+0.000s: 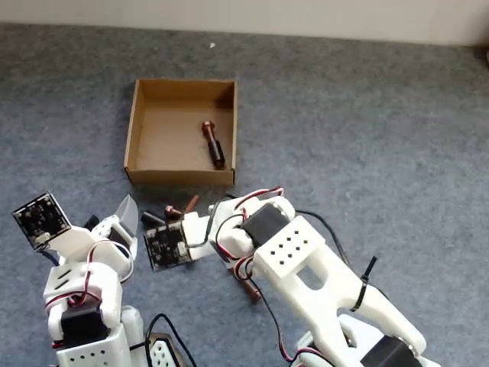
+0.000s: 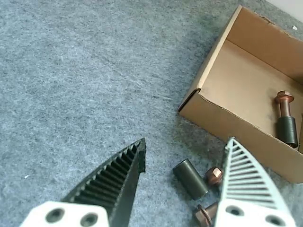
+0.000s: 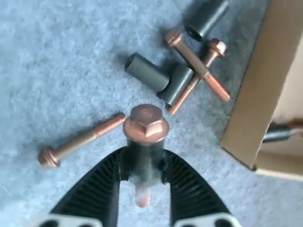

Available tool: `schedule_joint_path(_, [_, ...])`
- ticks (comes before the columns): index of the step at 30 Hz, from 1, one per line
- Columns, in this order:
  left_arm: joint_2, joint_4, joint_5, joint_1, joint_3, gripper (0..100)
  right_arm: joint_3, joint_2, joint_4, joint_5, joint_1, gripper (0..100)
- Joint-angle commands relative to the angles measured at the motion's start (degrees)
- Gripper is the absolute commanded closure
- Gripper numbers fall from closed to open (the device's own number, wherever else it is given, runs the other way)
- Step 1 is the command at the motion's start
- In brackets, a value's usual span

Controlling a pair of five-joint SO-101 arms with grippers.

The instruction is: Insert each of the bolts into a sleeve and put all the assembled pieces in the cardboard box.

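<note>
My right gripper [image 3: 144, 161] is shut on a dark sleeve [image 3: 142, 158] with a copper bolt [image 3: 146, 124] standing in it, held just above the carpet. Beyond it lie a loose bolt [image 3: 80, 139], three empty sleeves [image 3: 147, 72] [image 3: 175, 84] [image 3: 206, 19] and two crossed bolts [image 3: 196, 64]. My left gripper [image 2: 187, 142] is open over bare carpet, with a sleeve [image 2: 190, 178] and bolts [image 2: 214, 176] between its fingers and nothing gripped. The cardboard box [image 1: 233, 130] holds one assembled piece [image 1: 214, 145].
Grey carpet covers the table. The box's near wall [image 2: 246, 127] stands close to the loose parts. The loose bolt [image 1: 250, 289] lies beside the right arm [image 1: 306, 260]. Open carpet stretches to the right of the box.
</note>
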Motion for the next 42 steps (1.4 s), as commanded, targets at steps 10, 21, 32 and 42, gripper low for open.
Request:
schedule_joint_path(10, [-0.3,-1.3,0.3,-0.3,-0.1,73,-1.6,-2.9,-5.8,3.7,0.7,99.5])
schedule_joint_path(21, [-0.3,-1.3,0.3,-0.3,-0.1,73,1.2,-7.3,-20.8,23.0,9.0,99.5])
schedule_joint_path(32, [-0.3,-1.3,0.3,-0.3,-0.1,73,12.8,-17.2,-40.9,48.4,21.7,99.5])
schedule_joint_path(42, [-0.3,-2.2,0.3,0.9,0.5,73,35.4,-26.7,-79.4,81.3,20.7,99.4])
